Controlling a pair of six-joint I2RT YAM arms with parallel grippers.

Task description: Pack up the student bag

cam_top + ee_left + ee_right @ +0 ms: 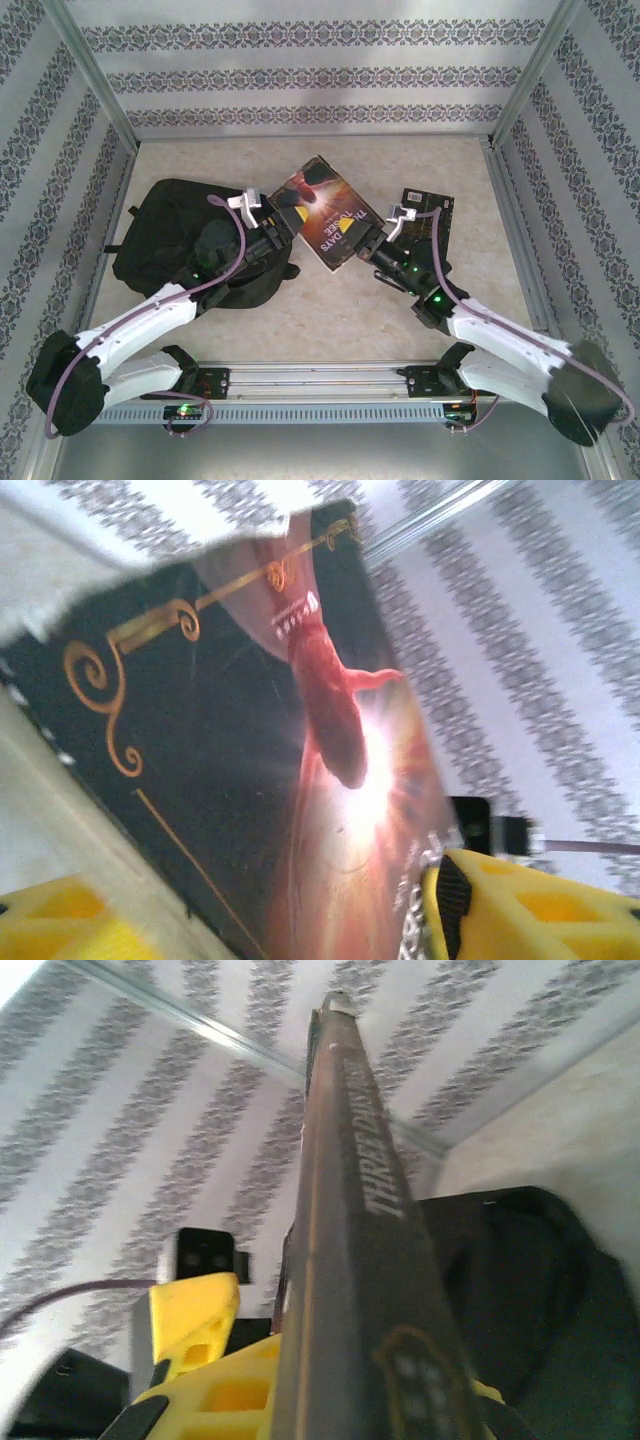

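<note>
Packing looks barely begun: the red-and-black book (pixel 322 212) is outside the student bag (pixel 165 235), clamped edge-on in the right pincer (pixel 368 245), while the left pincer (pixel 283 226) stands with jaws apart at its other corner. A second dark book (pixel 432 215) waits on the surface (pixel 330 310). The bag slumps at the left, just beside the left pincer and well apart from the right one
</note>
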